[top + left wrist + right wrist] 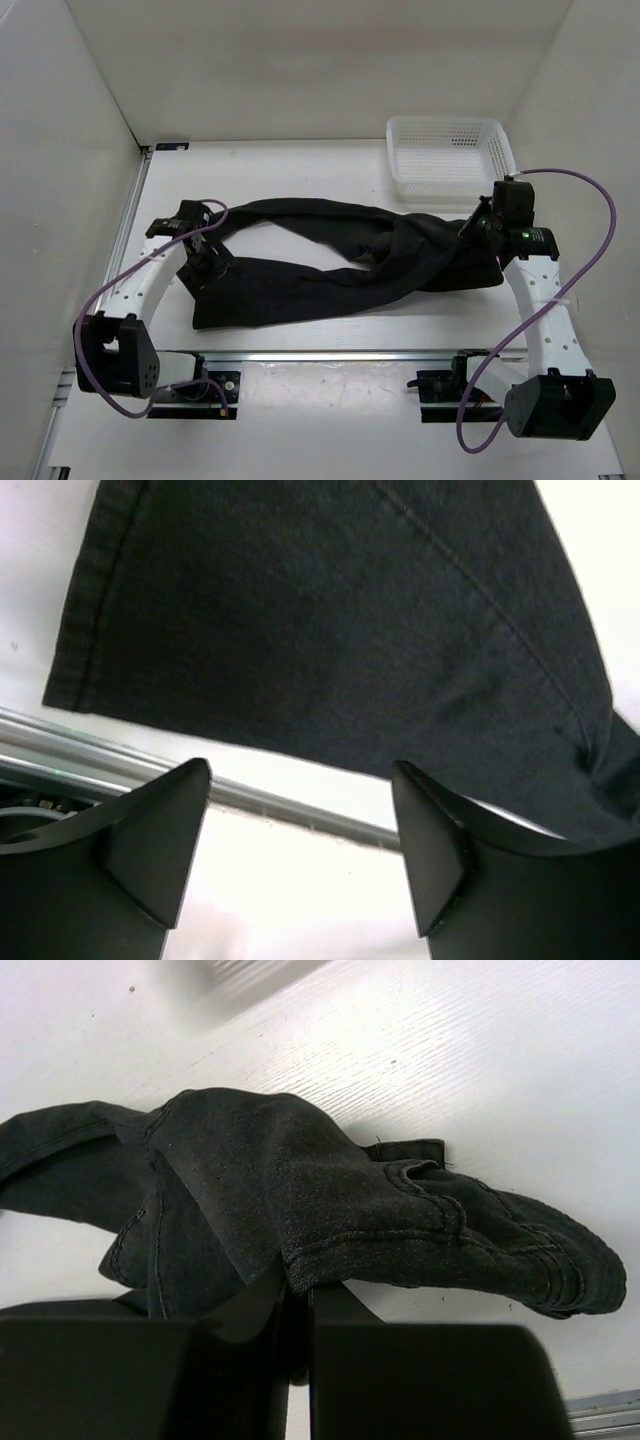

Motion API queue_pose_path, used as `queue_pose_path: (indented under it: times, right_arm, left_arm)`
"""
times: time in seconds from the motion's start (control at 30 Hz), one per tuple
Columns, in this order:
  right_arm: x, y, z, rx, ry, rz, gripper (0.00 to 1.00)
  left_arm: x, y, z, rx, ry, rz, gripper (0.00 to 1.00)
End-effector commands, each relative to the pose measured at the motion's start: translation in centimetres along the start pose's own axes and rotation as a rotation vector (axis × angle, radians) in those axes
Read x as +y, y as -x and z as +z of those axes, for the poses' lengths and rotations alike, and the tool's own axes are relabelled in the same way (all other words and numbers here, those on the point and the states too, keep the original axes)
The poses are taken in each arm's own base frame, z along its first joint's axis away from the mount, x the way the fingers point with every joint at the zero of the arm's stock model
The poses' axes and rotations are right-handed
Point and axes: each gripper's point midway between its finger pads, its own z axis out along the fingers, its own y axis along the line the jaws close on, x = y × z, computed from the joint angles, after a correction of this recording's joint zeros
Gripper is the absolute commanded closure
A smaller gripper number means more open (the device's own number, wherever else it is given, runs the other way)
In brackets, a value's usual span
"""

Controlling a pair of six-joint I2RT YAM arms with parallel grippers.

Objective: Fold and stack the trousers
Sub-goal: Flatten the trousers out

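Observation:
The black trousers (330, 265) lie rumpled across the middle of the table, legs running left and the bunched upper part to the right. My left gripper (207, 262) hovers over the left leg ends. In the left wrist view it (300, 815) is open with nothing between its fingers (170, 825), and a flat hemmed leg (330, 620) lies just beyond them. My right gripper (476, 232) sits at the right end of the trousers. The right wrist view shows it (300, 1290) shut on a seamed edge of the cloth (330, 1190), which is raised well off the table.
A white mesh basket (447, 150) stands at the back right, just behind the right arm. A metal rail (340, 352) runs along the near edge, close to the lower leg. White walls enclose the table on the left, right and back.

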Motion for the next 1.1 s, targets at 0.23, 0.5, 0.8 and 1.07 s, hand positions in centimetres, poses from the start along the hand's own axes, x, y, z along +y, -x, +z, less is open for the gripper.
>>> queue_pose_path:
  times: [0.23, 0.5, 0.8, 1.07]
  right_arm:
    - [-0.2, 0.2, -0.1, -0.024, 0.004, -0.004, 1.00]
    - [-0.3, 0.0, -0.1, -0.016, 0.000, -0.013, 1.00]
    - [-0.3, -0.6, 0.3, -0.003, 0.008, -0.024, 0.99]
    - [-0.9, -2.7, -0.6, 0.020, 0.028, -0.002, 0.72]
  left_arm:
    - [-1.9, -1.3, 3.3, 0.056, 0.042, 0.081, 0.00]
    - [-2.6, -0.2, 4.4, 0.004, 0.096, 0.047, 0.59]
    - [-6.3, 4.1, 9.4, 0.093, 0.149, 0.065, 0.89]
    - [-4.1, 7.2, 10.9, 0.112, 0.162, -0.006, 0.88]
